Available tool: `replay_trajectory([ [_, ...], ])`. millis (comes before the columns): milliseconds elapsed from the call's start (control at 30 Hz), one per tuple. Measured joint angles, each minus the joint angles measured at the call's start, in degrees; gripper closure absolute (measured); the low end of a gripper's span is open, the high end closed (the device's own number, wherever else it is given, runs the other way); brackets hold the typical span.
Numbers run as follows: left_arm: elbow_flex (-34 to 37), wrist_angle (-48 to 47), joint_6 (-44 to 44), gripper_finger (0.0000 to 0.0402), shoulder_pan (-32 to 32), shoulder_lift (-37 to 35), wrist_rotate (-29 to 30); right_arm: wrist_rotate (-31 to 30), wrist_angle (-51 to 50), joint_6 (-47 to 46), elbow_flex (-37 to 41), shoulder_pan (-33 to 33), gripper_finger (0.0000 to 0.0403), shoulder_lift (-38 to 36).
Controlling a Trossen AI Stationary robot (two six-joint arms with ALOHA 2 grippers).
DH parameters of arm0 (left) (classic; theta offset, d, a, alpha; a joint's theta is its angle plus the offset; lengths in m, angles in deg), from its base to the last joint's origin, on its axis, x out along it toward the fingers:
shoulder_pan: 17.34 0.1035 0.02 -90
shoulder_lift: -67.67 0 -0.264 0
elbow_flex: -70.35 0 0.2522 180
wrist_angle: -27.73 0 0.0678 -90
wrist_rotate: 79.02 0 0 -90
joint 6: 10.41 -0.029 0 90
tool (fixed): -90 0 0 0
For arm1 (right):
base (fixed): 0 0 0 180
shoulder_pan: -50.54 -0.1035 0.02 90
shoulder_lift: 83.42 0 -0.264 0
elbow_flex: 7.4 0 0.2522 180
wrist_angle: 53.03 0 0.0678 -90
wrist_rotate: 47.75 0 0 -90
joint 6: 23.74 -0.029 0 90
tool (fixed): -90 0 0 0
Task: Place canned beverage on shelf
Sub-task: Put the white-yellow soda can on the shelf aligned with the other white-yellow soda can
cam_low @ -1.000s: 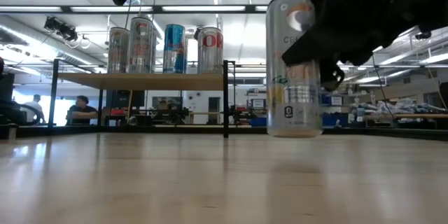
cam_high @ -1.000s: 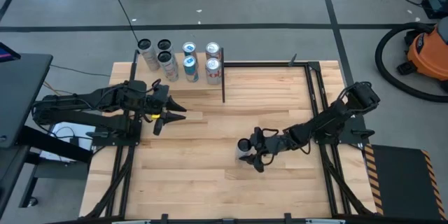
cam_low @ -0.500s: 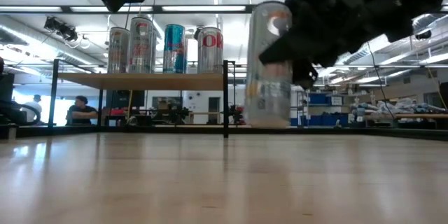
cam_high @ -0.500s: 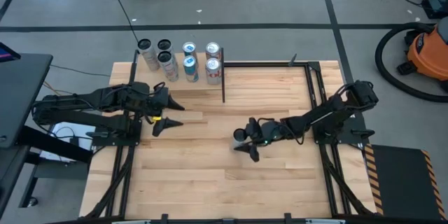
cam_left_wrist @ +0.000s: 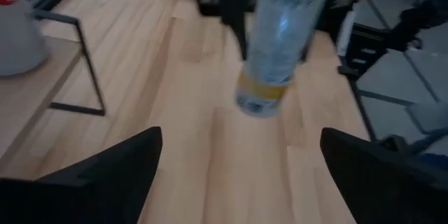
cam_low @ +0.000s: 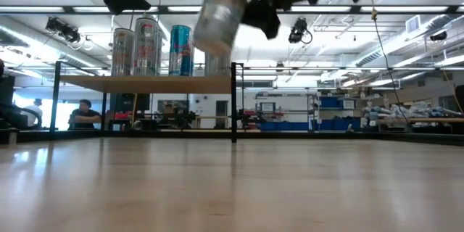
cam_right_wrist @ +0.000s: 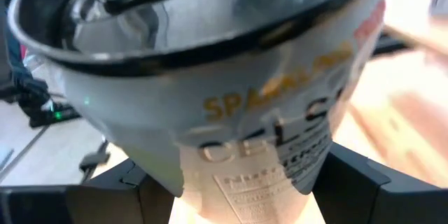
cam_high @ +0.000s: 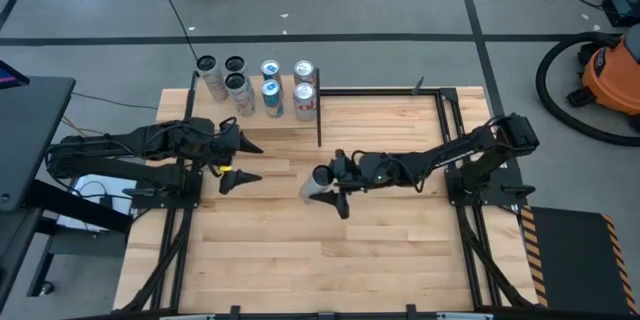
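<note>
Gripping a silver can [cam_high: 318, 181] mid-table, right gripper [cam_high: 328, 188] jaws clamped round it, left gripper [cam_high: 243, 161] jaws wide, empty.

There are 8 cans in all: 7 cans [cam_high: 238, 88] stand grouped on 1 shelf [cam_low: 145, 83] at the far left corner of 1 tabletop [cam_high: 300, 260], and 1 silver can [cam_high: 318, 180] is gripped in the right gripper [cam_high: 335, 182]. There are 2 arms, so 2 grippers; the left gripper [cam_high: 243, 161] is empty. 1 orange vacuum [cam_high: 612, 75] sits on the floor. 1 person [cam_low: 85, 113] sits in the room behind.
</note>
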State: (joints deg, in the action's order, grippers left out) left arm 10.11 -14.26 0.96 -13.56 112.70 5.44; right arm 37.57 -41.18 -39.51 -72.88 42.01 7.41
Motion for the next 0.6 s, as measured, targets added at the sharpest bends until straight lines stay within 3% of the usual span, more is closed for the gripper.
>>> replay_trajectory([
  [300, 0.0, -1.27, 0.79, 0.0005, 0.0, 0.01, 1.89, -4.12, 0.31, 1.98, -6.81, 1.51, 0.013, 2.09],
  [600, 0.0, -0.78, 0.0, 0.0005, -0.1, 0.35, 1.87, 1.09, -1.13, 0.94, -18.66, 3.09, 0.013, 14.33],
])
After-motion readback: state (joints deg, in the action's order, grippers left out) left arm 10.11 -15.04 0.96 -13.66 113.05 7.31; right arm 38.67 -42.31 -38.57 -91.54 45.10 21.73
